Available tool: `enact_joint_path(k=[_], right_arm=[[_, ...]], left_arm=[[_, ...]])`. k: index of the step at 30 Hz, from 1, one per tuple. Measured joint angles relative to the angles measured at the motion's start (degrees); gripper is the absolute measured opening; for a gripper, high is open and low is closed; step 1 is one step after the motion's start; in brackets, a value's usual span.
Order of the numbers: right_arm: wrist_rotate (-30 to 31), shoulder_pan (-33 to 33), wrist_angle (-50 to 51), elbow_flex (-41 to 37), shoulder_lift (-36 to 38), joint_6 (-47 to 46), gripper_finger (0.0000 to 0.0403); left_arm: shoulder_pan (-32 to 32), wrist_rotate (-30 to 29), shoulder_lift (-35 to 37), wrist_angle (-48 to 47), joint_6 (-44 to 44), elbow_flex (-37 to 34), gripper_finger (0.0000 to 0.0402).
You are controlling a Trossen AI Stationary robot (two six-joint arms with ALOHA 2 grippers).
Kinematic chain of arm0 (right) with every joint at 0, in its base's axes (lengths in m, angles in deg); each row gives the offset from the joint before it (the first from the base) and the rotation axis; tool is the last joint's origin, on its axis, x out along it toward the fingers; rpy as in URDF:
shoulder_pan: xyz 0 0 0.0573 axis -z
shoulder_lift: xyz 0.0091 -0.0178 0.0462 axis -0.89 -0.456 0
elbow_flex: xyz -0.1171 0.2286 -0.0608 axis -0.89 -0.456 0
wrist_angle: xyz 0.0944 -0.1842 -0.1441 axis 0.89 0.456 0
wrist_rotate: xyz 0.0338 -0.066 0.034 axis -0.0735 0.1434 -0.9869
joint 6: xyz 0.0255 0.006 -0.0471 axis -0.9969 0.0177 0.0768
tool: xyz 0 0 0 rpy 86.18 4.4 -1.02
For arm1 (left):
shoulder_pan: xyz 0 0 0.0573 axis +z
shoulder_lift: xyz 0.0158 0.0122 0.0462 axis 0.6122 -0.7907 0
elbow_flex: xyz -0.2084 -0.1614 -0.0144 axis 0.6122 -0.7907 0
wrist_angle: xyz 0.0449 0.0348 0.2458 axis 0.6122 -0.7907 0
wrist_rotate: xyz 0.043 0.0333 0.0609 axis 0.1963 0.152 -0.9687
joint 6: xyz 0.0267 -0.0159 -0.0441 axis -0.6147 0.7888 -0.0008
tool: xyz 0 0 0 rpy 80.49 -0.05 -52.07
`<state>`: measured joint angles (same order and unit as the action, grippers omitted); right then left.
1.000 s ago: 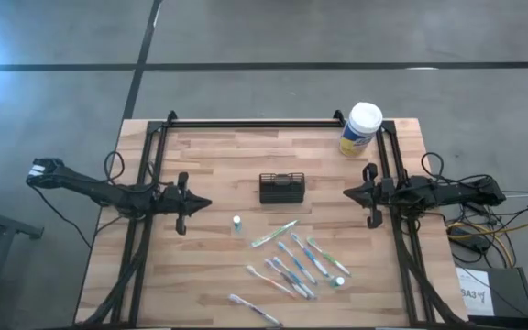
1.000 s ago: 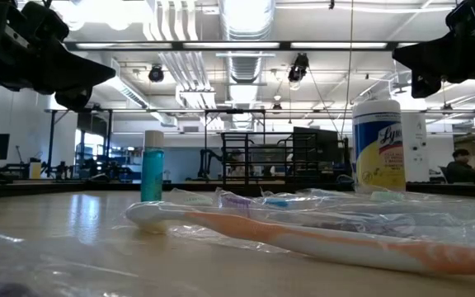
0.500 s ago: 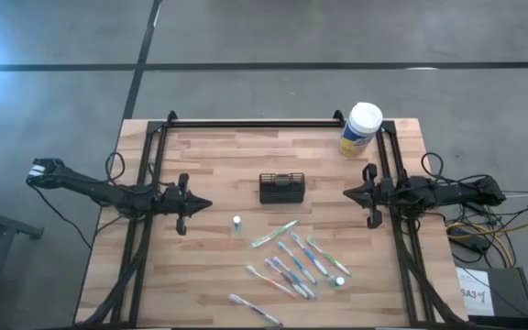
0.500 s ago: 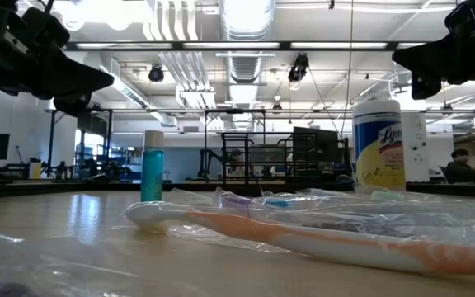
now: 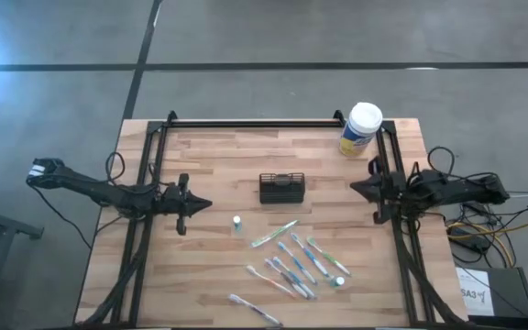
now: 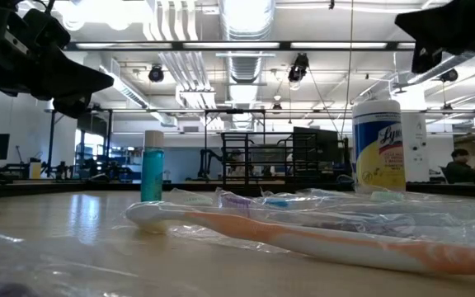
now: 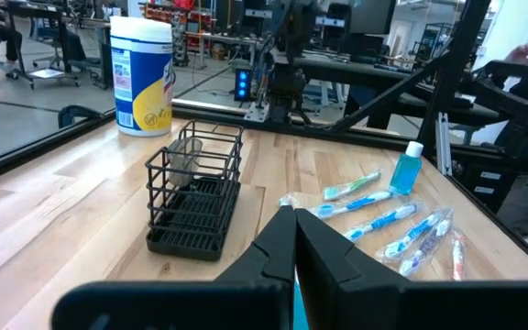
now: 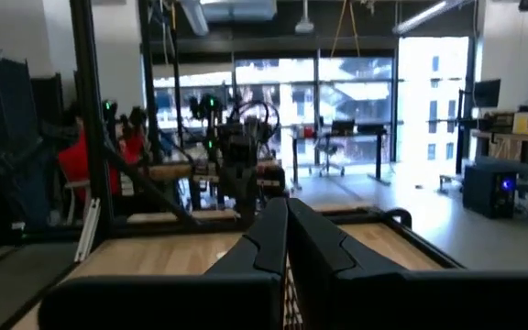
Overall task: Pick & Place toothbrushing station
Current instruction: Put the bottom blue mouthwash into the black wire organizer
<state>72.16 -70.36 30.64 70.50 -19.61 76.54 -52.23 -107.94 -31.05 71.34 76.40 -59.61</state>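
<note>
The toothbrushing station (image 5: 282,188), a small black mesh caddy, stands on its base at the middle of the wooden table; in the left wrist view this caddy (image 7: 195,202) is upright and empty. My left gripper (image 5: 208,203) hovers shut to the caddy's left, pointing at it, its shut fingers (image 7: 294,234) in the foreground of the left wrist view. My right gripper (image 5: 353,188) hangs shut to the caddy's right, above the table, and its fingers (image 8: 287,220) point level across it. Neither gripper touches anything.
A white-lidded canister (image 5: 361,128) stands at the far right corner. Several wrapped toothbrushes (image 5: 291,261) lie scattered on the near half, with a small blue bottle (image 5: 237,223) and another (image 5: 339,282) among them. Black frame rails (image 5: 255,122) border the far edge and both sides.
My right gripper has gone up, away from the table, and drawn back a little toward the table's right edge, staying shut. The caddy and the other things have not moved.
</note>
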Motion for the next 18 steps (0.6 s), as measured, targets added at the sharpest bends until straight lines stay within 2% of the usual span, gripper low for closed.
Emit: enact_joint_path(k=[5,12,18], right_arm=[[-0.02,-0.02,10.94,10.80,-9.49,0.09,0.0008],[-2.15,-0.78,30.89,28.19,-25.69,-1.59,0.0008],[-2.30,-3.87,50.72,43.21,-37.38,-3.91,0.0008]], left_arm=[[0.00,0.02,0.00,0.00,0.59,-0.02,0.0007],[0.00,0.02,0.00,-0.08,1.39,-0.04,0.0007],[0.00,0.02,0.00,-2.06,2.79,-0.07,0.0007]])
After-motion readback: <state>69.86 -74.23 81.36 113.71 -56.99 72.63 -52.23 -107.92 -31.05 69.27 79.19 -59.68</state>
